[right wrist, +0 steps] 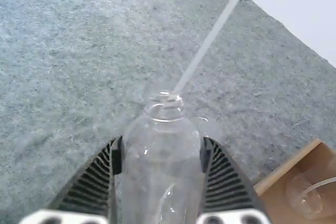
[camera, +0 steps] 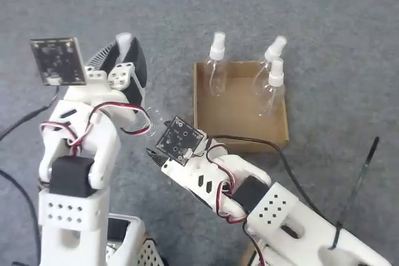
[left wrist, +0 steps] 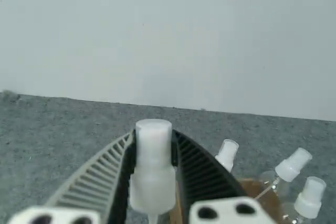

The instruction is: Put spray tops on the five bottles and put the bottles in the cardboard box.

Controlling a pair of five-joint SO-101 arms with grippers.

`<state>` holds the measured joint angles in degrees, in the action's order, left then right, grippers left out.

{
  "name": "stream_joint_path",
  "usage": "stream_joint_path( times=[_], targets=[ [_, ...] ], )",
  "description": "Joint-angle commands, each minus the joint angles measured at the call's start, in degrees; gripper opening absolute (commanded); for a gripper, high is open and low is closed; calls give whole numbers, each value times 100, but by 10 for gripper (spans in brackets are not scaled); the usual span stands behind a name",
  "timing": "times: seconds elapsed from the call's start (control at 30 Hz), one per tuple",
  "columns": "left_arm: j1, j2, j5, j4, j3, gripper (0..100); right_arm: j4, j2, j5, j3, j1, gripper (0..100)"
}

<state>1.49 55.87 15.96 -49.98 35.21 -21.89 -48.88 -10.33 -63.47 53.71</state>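
Spray top [left wrist: 152,174]: white, upright, pinched in the left gripper [left wrist: 153,139]; its thin dip tube slants down to the open bottle's mouth.
Open bottle [right wrist: 160,166]: clear, uncapped, clamped in the right gripper [right wrist: 161,149].
Capped bottles [camera: 217,73]: three, clear, white-topped, inside the box; one at its 11 o'clock corner, two at 1 o'clock.
Cardboard box [camera: 274,134]: brown, open-topped, at 3 o'clock from the open bottle.

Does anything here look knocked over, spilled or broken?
Nothing is spilled or broken. Only the tilted bottle at the far side of the cardboard box looks askew; the upright bottle in the other far corner stands straight.
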Motion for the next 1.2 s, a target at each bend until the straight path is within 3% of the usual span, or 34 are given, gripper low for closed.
stream_joint_path(
  times=[0.0, 0.3, 0.47, 0.63, 0.87, 1.17],
  targets=[
    [-9, 26, 53, -343, -75, 12, 101, -251, 18, 70, -189, 6],
    [53, 290, 35, -800, 224, 12, 444, -901, 123, -185, -330, 6],
    [686, 1090, 26, -774, 760, 12, 1165, -1077, 888, -580, -549, 6],
    [1204, 1495, -290, -809, 989, 13, 1341, -1086, 976, -730, -567, 6],
    [949, 1538, -501, -1116, 1059, 126, 1376, -1138, 976, -835, -567, 6],
    [747, 1495, -598, -1152, 382, 127, 1358, -1138, 976, -835, -567, 6]
  ],
)
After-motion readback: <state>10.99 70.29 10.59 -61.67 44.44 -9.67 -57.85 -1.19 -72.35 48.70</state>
